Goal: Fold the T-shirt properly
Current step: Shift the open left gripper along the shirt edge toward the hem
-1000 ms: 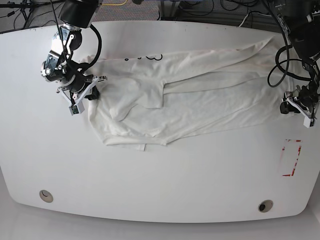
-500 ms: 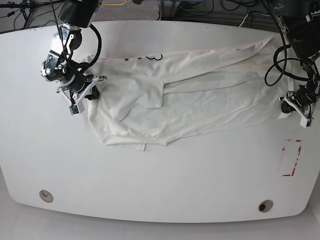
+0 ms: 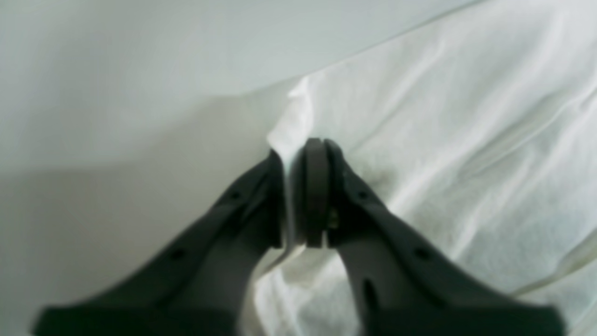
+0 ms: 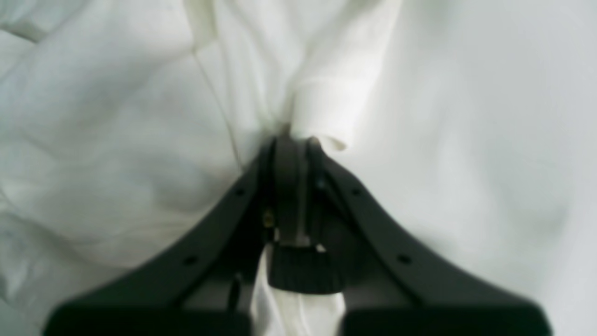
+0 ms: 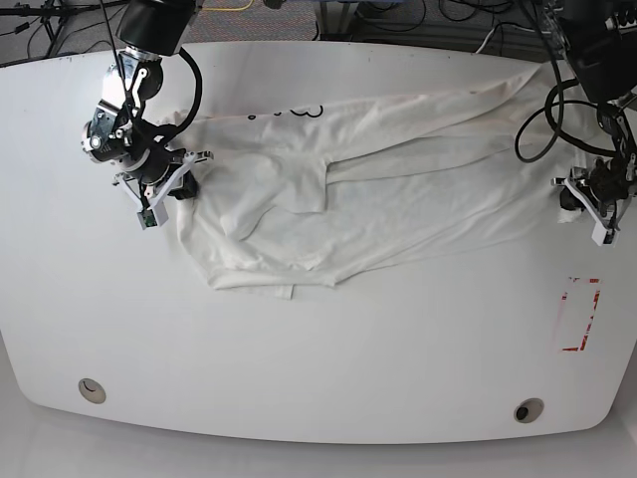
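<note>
Both grippers pinch the T-shirt (image 5: 368, 189) at opposite edges.

We see the shirt spread wrinkled across the far half of the white table (image 5: 318, 368). The left gripper (image 3: 298, 154) is clamped on a fold of its edge; the right gripper (image 4: 291, 140) is closed tight on bunched cloth at the other end.

right gripper (image 4: 291, 144): dark jaws closed together at frame centre, pinching a bunched fold of cloth | T-shirt (image 4: 116, 154): white, wrinkled, fills left and upper centre, a rolled hem just above the jaw tips | table (image 4: 503, 116): plain white surface, right side
</note>
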Robot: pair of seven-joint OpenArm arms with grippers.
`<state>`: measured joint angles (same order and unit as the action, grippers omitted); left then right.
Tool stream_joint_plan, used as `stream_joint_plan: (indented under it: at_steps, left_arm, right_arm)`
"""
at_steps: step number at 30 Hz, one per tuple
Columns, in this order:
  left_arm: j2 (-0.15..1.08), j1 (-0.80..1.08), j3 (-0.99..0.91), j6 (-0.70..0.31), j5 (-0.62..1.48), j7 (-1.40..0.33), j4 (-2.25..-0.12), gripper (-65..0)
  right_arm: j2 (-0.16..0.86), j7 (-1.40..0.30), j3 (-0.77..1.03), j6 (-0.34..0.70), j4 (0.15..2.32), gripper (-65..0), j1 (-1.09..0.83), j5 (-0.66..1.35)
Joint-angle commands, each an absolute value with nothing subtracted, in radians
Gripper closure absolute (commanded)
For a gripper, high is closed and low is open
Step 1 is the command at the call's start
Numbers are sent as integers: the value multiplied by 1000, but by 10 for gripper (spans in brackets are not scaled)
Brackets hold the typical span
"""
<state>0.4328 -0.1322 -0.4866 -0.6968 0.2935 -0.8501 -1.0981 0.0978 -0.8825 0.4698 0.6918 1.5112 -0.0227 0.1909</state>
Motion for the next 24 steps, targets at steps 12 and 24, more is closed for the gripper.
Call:
stream_joint_plan:
  at_steps: [12, 24]
  left_arm:
    - [452, -117, -523, -698, 341, -956, -1335, -16]
    - [444, -181, -528, -698, 339, -1042, -1489, -8]
  right_arm:
    - [114, -915, 482, 698, 1643, -1, -15, 187]
    - [135, -916, 478, 698, 1722, -4, 5, 187]
